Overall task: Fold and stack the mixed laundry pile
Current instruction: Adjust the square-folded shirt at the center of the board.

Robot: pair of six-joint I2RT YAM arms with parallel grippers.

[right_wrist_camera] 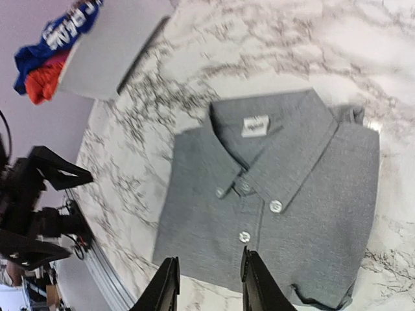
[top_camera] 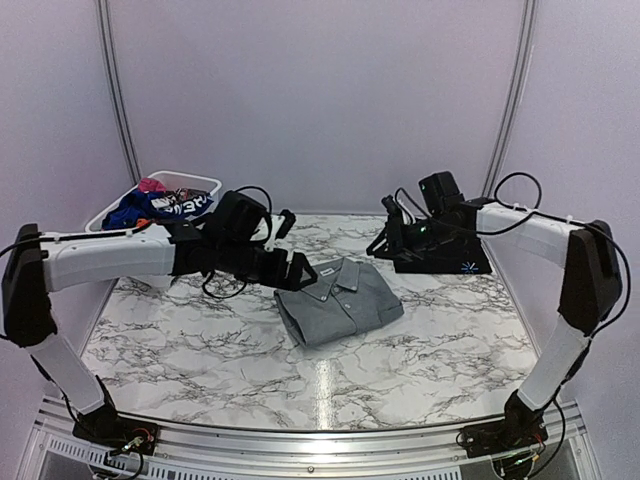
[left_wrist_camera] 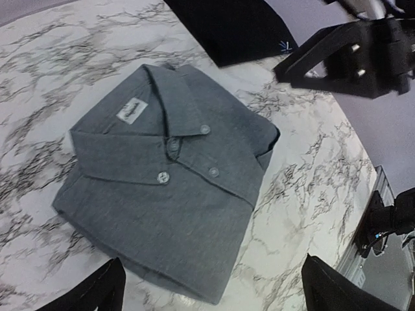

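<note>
A folded grey collared shirt (top_camera: pixel 340 300) with a white neck label lies buttoned in the middle of the marble table (top_camera: pixel 200 350). It fills the left wrist view (left_wrist_camera: pixel 168 188) and the right wrist view (right_wrist_camera: pixel 285 194). A folded black garment (top_camera: pixel 445 258) lies at the back right, also seen as the black garment (left_wrist_camera: pixel 233 26). The rest of the laundry pile (top_camera: pixel 150 205), blue, pink and orange-red pieces, sits in the basket. My left gripper (top_camera: pixel 293 250) hovers wide open by the shirt's left edge (left_wrist_camera: pixel 217 291), holding nothing. My right gripper (top_camera: pixel 392 222) hangs over the shirt's back right side, jaws (right_wrist_camera: pixel 209 285) apart and empty.
A white plastic basket (top_camera: pixel 205 183) stands at the back left corner, its wall (right_wrist_camera: pixel 110 52) showing in the right wrist view with blue cloth (right_wrist_camera: pixel 55 39) and red cloth (right_wrist_camera: pixel 42 84). A metal rail (top_camera: pixel 320 440) runs along the near edge.
</note>
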